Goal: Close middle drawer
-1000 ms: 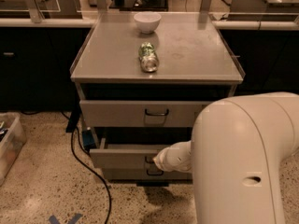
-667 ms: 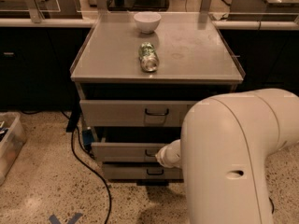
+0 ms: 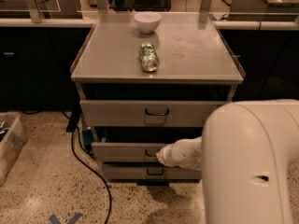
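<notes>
Middle drawer [image 3: 121, 151] sticking out a bit, just under the top drawer [image 3: 117, 113]. Gripper [image 3: 160, 156] right up at its front panel by the handle; spread or pressed together, can't tell. Green can [image 3: 149, 57] and white bowl [image 3: 147, 22] up top.

Dim, warm light was cast from above. Faint glare was spread over the tabletop [image 3: 187, 55], and deep shadow was thrown below its front edge, where the gripper [image 3: 160, 156] was palely lit at the middle drawer [image 3: 121, 151].
</notes>
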### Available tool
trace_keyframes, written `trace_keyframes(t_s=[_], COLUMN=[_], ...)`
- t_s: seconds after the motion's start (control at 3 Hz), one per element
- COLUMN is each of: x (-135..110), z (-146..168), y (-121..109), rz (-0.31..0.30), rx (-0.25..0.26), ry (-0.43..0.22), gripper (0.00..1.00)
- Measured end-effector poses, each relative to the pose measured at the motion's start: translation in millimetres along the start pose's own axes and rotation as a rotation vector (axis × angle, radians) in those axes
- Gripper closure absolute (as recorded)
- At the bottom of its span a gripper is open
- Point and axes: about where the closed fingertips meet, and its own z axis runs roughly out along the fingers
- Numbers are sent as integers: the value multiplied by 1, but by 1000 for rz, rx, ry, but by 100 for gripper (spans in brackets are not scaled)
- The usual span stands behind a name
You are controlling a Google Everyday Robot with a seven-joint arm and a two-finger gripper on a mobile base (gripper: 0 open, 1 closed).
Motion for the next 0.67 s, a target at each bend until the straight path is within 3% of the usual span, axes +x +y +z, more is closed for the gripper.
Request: trace_keyframes(t_s=[0.33,0.67], x=[-8,-12], z=[6,10], y=[3,-4], rz=[52,79], rx=[-42,-41], ry=[-38,-59], gripper=[100,100])
